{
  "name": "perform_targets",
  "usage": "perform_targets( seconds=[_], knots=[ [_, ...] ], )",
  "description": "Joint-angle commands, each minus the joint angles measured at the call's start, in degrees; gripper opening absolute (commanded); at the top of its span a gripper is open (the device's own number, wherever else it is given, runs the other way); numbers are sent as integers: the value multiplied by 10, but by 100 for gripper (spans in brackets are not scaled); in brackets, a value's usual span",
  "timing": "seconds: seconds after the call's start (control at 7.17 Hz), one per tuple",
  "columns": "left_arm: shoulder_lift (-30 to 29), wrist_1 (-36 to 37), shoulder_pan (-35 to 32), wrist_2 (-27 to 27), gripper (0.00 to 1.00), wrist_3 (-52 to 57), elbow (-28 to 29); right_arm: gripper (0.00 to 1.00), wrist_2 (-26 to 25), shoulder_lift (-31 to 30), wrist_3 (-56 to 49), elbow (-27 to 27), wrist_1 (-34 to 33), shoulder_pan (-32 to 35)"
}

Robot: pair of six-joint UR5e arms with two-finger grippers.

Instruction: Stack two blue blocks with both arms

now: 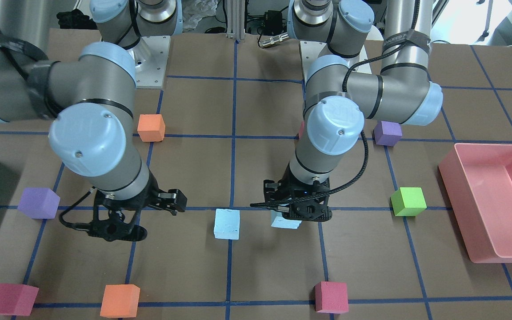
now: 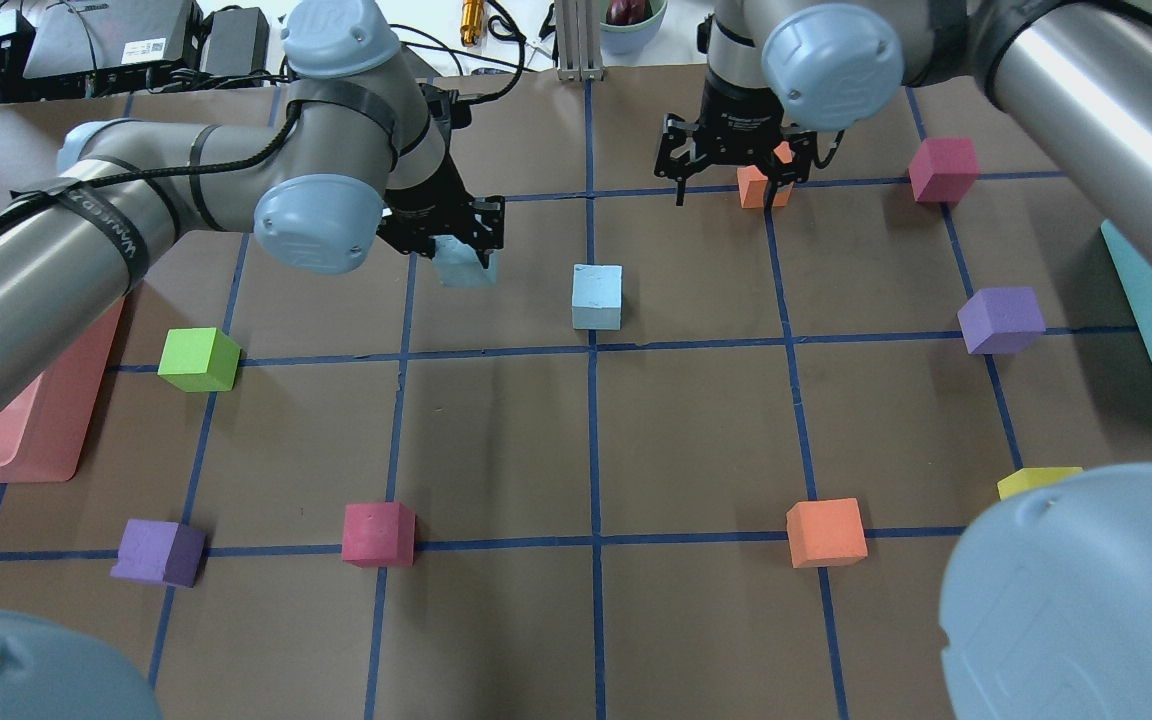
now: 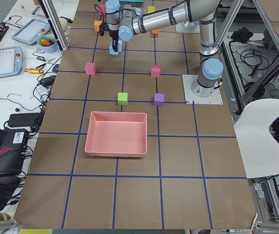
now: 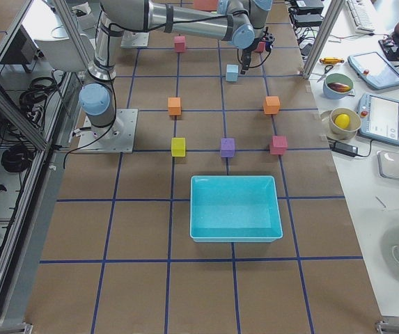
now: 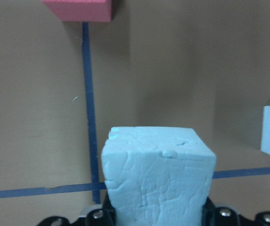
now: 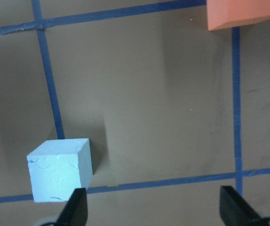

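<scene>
My left gripper (image 2: 456,243) is shut on one pale blue block (image 2: 467,269), which fills the lower middle of the left wrist view (image 5: 158,174) and is well above the table. The other blue block (image 2: 597,297) stands free on the table a short way to its left, as seen from the front (image 1: 227,224). My right gripper (image 2: 736,178) is open and empty, hanging above the table beyond the free block, next to an orange cube (image 2: 762,187). In the right wrist view the free block (image 6: 59,169) lies by the left fingertip (image 6: 77,207).
A pink bin (image 1: 489,145) stands at my left side, a teal bin (image 2: 1151,320) at my right. Loose cubes lie around: green (image 2: 198,359), purple (image 2: 1002,320), red (image 2: 378,533), orange (image 2: 825,532), yellow (image 2: 1036,481), purple (image 2: 158,552), red (image 2: 943,169).
</scene>
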Motion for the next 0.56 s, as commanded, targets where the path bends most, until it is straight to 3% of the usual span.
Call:
perform_targets(
  seconds=[0.0, 0.42],
  knots=[
    [-29, 0, -59, -6, 0, -83, 35, 100, -17, -62, -54, 16, 52, -39],
    [-74, 4, -89, -6, 0, -129, 85, 100, -31, -161, -59, 123, 43, -39]
  ],
)
